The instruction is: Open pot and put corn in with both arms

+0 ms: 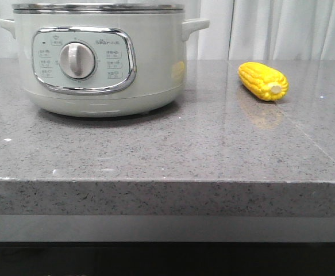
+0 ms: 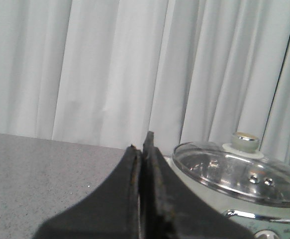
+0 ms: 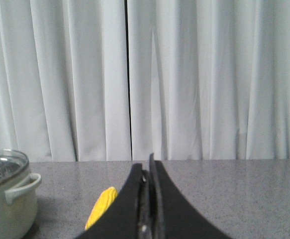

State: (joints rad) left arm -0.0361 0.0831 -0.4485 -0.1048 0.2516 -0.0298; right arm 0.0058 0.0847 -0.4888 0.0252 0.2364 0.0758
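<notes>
Nothing done: lid (image 2: 237, 172) on pot (image 1: 98, 57), corn (image 1: 263, 81) on counter (image 1: 184, 149). Left gripper (image 2: 141, 148), right gripper (image 3: 145, 167) pressed closed, empty.

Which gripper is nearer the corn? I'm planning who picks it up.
Right. The corn lies below and ahead of the right gripper. The left gripper sits by the pot, with no corn in its view.

The pale grey-green pot (image 1: 101, 60) stands on the speckled grey bench (image 1: 173, 155) at the left, its control panel and white dial (image 1: 77, 60) facing the camera; the corn (image 1: 262, 81) lies well apart to the right, pale cut end nearest; white curtains (image 1: 282, 29) hang behind.
</notes>
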